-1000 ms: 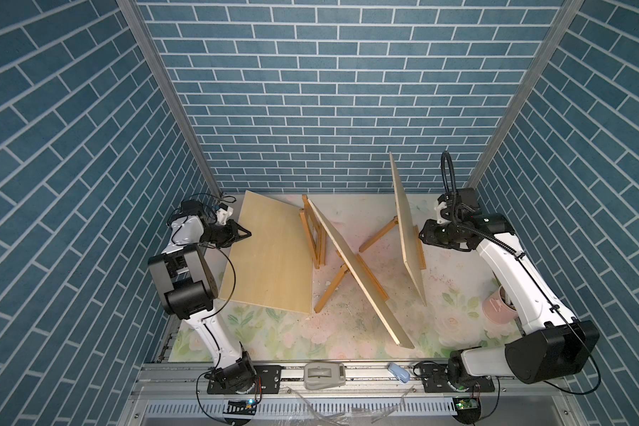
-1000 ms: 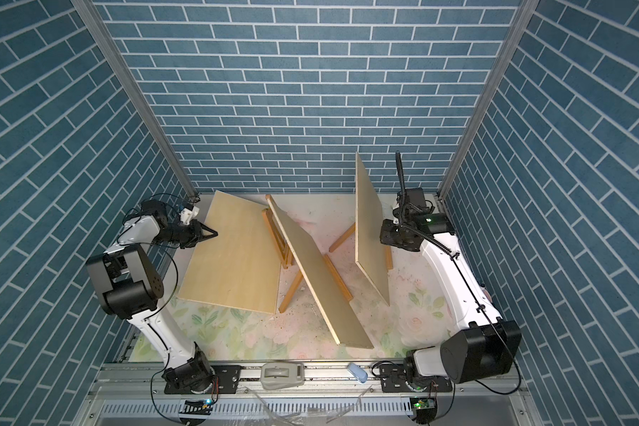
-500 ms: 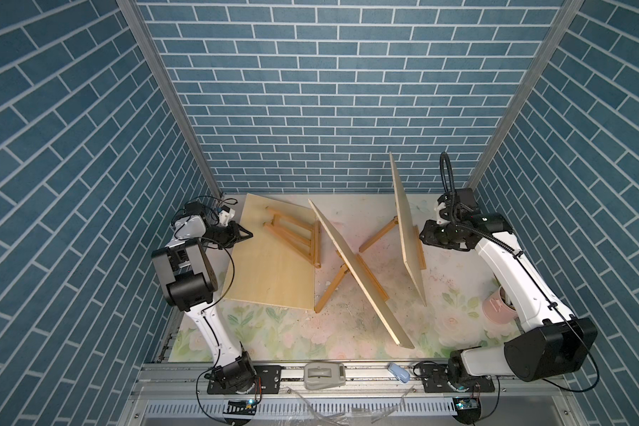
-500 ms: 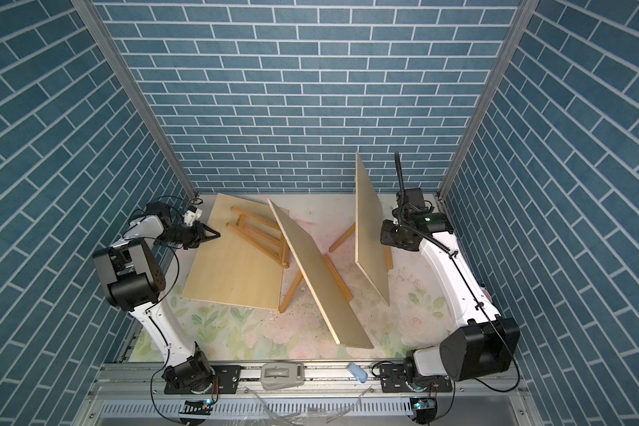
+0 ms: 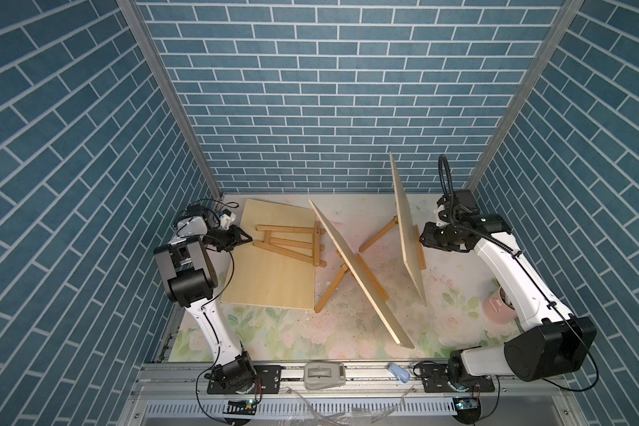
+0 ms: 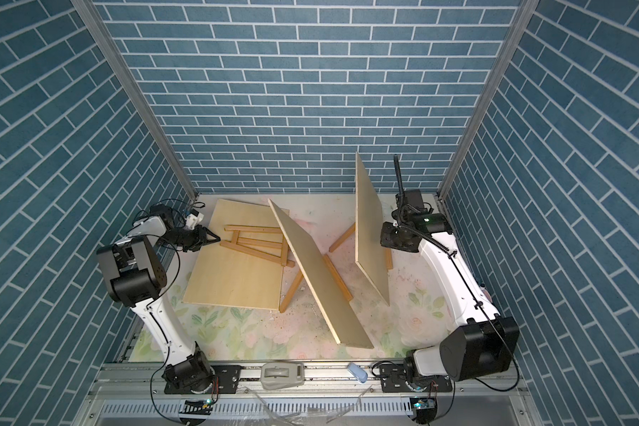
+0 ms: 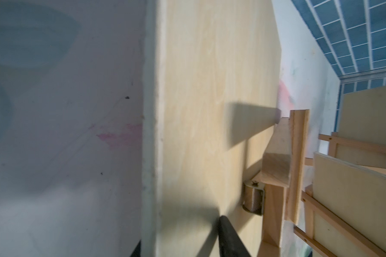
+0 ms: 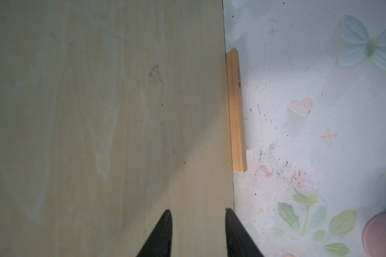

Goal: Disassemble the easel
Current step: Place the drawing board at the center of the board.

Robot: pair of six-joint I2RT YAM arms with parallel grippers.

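Observation:
Three wooden easels with plywood boards are on the table. The left board [image 5: 270, 280] lies slightly tilted, with its easel frame [image 5: 292, 243] lying flat on top of it. My left gripper [image 5: 249, 239] [image 7: 179, 231] is open at that board's left edge, one finger [image 7: 223, 231] over the board's face and one beyond the edge. The middle board [image 5: 358, 273] leans on its standing easel [image 5: 329, 287]. The right board [image 5: 408, 236] stands nearly upright on its easel, whose ledge strip [image 8: 236, 111] shows past the board's edge. My right gripper [image 5: 423, 239] [image 8: 197, 210] is open and faces that board, holding nothing.
A pink cup [image 5: 498, 306] stands by the right arm, near the right wall. On the front rail lie a grey device [image 5: 323, 374] and a small blue object [image 5: 399, 370]. Brick-patterned walls close in the back and both sides of the flowered mat [image 5: 273, 332].
The left board has gone from tilted to nearly flat, and its easel frame has tipped over onto it. My left gripper's jaws have stayed about as wide open. The right arm has not moved.

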